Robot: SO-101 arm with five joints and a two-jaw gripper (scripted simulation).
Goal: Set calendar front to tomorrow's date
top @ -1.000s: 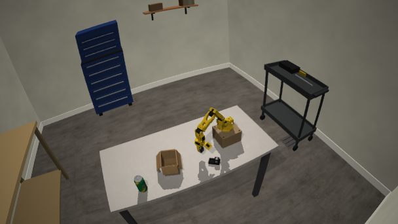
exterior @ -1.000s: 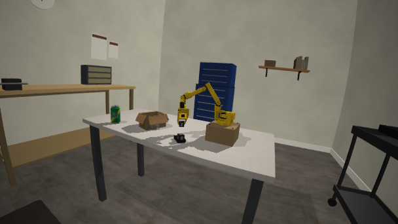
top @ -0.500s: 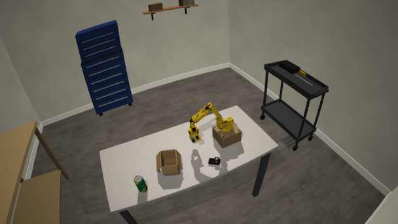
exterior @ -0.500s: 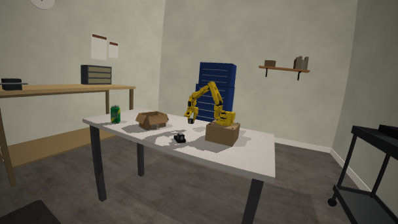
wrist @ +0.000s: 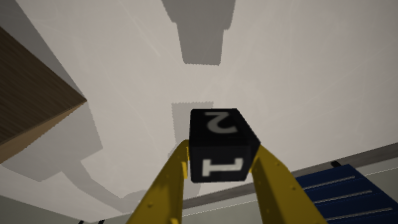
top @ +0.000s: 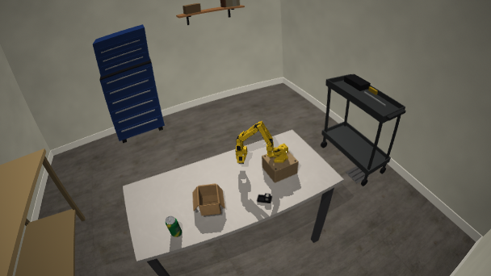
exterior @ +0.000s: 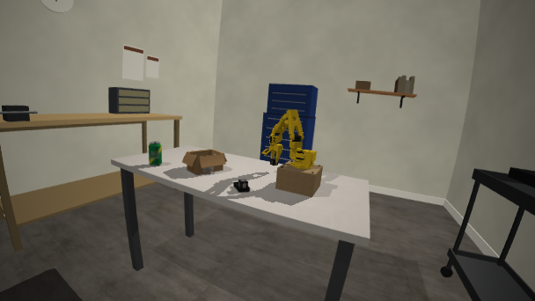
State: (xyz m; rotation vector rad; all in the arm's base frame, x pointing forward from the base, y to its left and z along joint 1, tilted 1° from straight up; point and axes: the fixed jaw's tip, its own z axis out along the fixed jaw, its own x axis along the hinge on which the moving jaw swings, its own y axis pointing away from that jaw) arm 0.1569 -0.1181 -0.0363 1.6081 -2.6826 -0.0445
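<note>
In the top view the yellow arm [top: 259, 126] [exterior: 290, 118] stands on a wooden block [top: 280, 169] [exterior: 299, 179] near the right end of the worktop [top: 161, 194] [exterior: 343, 204]. It reaches toward the long edge on the cabinet's side, and its pincer [top: 241, 160] [exterior: 272, 159] [wrist: 220, 160] hangs near that edge, above the surface. The calendar tray [top: 263, 198] [exterior: 241, 189] sits near the opposite long edge, right of the middle, with one cube [top: 267, 196] [exterior: 243, 183] in it. An open carton [top: 211, 209] [exterior: 207, 164] lies farther left, and a green can [top: 174, 227] [exterior: 155, 154] is by the near left corner.

The exterior view shows the tray close to the front long edge, well apart from the pincer, with the carton and can toward the left end. The digit on the seated cube is too small to read.

In the wrist view the pincer is closed on the black cube [wrist: 220, 145], one finger on each side; a 2 and a 1 show on two neighbouring faces, both lying sideways. The cube is probably light, stiff and smooth, likely to slip or twist if gripped off-centre. Two opposite side faces, squarely across the middle, look the best hold. It presumably needs turning before it goes back flat beside its neighbour.
</note>
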